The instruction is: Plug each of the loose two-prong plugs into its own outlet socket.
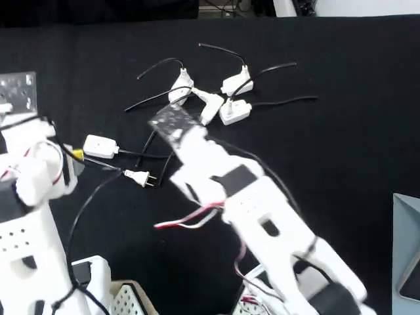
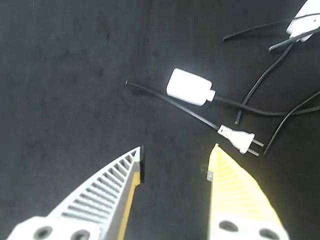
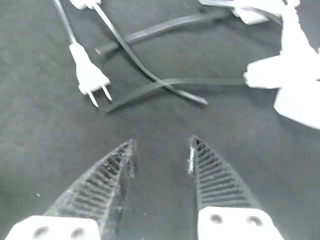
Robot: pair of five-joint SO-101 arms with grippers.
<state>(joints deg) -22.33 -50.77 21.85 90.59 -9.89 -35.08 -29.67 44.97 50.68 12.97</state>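
**White Arms, Mismatched Claw**

The left arm (image 1: 29,230), at the frame's left edge, and the right arm (image 1: 262,216) are wearing white plastic shells. The right is trailing red and white wires (image 1: 190,220). The left claw (image 2: 177,149) is showing one yellow finger (image 2: 235,195) and one ribbed grey.

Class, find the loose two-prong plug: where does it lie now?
In the high view the loose plug lies left of centre on the black table, beside the white socket block.

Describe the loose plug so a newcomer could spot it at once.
On the black table, look left of the white cluster of connectors to the lone white socket block. Just beside it, nearer the viewer, lies a small white plug; it alone shows two bare metal prongs.
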